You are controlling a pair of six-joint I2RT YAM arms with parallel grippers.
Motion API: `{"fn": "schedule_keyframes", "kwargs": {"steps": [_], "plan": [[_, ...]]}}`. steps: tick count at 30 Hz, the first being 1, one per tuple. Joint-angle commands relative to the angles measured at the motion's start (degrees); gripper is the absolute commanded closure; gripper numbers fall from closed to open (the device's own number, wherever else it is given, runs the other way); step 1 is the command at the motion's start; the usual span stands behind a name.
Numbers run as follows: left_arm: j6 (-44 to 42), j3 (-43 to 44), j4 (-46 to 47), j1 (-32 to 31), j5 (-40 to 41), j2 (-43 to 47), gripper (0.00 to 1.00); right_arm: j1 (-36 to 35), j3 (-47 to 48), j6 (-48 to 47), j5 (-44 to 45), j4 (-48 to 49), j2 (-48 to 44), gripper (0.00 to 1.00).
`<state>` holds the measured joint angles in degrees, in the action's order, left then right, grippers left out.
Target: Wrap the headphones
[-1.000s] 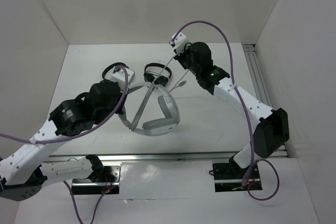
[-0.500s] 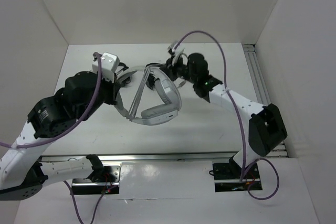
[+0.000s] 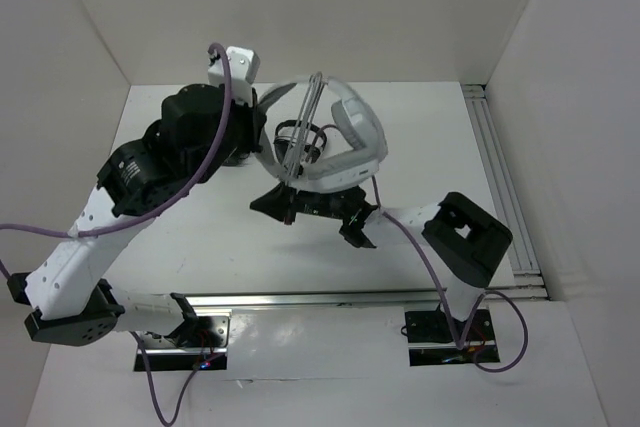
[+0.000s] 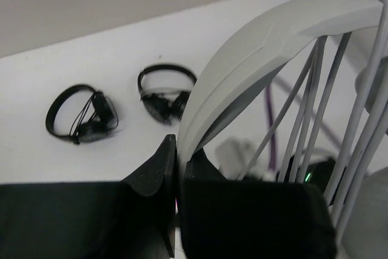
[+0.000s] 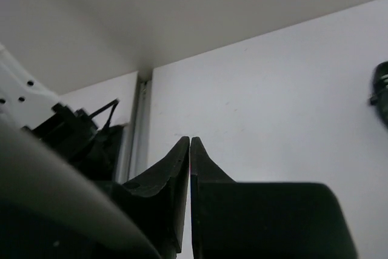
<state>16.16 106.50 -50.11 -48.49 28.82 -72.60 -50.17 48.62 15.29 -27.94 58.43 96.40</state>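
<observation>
The white and light-grey headphones (image 3: 352,125) hang in the air above the table's middle. My left gripper (image 3: 256,143) is shut on their wide headband (image 4: 254,47), which rises from between the jaws in the left wrist view. Several strands of the thin grey cable (image 3: 312,97) are stretched across the headband (image 4: 303,119). They run down to my right gripper (image 3: 260,204), which lies low under the headphones and points left. Its jaws (image 5: 190,150) are shut. No cable shows between the tips in the right wrist view.
Two small black headphones (image 4: 82,116) (image 4: 165,92) lie on the white table behind the lifted headset. One shows through the headband in the top view (image 3: 298,137). A metal rail (image 3: 330,297) runs along the near edge, and another (image 3: 495,177) along the right side.
My left gripper has lifted the headphones up and toward the back. My right gripper has swung from the back, down and underneath the headset toward the front.
</observation>
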Motion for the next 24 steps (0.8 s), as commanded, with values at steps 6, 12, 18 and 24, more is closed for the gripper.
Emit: {"fn": "schedule_keyframes", "kwargs": {"steps": [6, 12, 18, 24], "plan": [[7.0, 5.7, 21.5, 1.5, 6.2, -0.4, 1.00, -4.9, -4.8, 8.4, -3.8, 17.6, 3.9, 0.98], [5.5, 7.2, 22.9, 4.2, 13.4, -3.9, 1.00, -10.0, -6.6, 6.5, -3.8, 17.4, 1.8, 1.00], [8.3, 16.6, 15.0, 14.9, 6.4, -11.8, 1.00, -19.6, -9.4, 0.1, 0.2, 7.8, -2.9, 1.00], [9.4, 10.2, 15.9, 22.9, 4.4, -13.6, 1.00, -32.2, -9.9, -11.0, 17.7, -12.9, -11.1, 1.00]]}}
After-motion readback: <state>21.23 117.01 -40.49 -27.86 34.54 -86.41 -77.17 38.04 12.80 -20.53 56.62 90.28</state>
